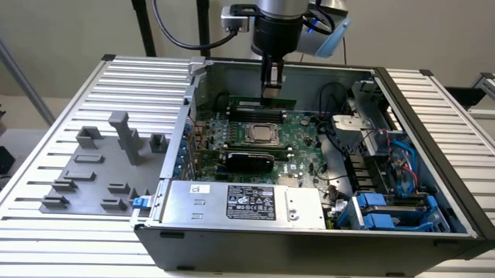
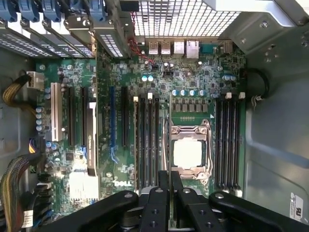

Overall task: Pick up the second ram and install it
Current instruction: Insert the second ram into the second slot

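Note:
The second ram point(image 1: 287, 103) is a thin green stick hanging from my gripper in the air above the motherboard point(image 1: 300, 147). My gripper point(image 1: 270, 88) comes straight down onto its top edge and is shut on it. In the wrist view the stick point(image 2: 169, 130) shows edge-on as a thin line running out from my gripper point(image 2: 169, 178), between a bank of black memory slots point(image 2: 146, 140) and the CPU socket point(image 2: 189, 151). The stick does not sit in a slot.
The open computer case has walls point(image 1: 433, 145) all round the board. A power supply point(image 1: 240, 202) fills the front, blue drive bays point(image 1: 386, 211) and cables the exterior view's right. Grey fixture blocks point(image 1: 101, 168) stand on the slatted table at the exterior view's left. A second slot bank point(image 2: 228, 140) lies beyond the socket.

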Robot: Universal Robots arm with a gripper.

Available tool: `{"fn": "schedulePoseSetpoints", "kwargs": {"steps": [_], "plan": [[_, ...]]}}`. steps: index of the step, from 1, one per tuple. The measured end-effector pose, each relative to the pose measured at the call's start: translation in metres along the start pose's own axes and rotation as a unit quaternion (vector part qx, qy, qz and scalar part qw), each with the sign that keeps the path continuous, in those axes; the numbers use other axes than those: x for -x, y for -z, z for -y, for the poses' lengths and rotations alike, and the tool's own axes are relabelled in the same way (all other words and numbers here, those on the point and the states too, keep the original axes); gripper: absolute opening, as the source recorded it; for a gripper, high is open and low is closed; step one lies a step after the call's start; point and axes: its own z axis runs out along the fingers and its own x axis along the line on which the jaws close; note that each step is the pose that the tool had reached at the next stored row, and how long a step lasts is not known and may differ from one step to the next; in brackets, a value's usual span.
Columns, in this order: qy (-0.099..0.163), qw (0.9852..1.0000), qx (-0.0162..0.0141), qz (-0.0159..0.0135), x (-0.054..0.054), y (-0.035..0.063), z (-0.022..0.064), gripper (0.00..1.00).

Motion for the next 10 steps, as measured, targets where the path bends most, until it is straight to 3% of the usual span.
{"fn": "schedulePoseSetpoints", "kwargs": {"steps": [10], "plan": [[-0.002,1.0,0.0,0.0,-0.002,-0.0181,-0.0012,0.0]]}}
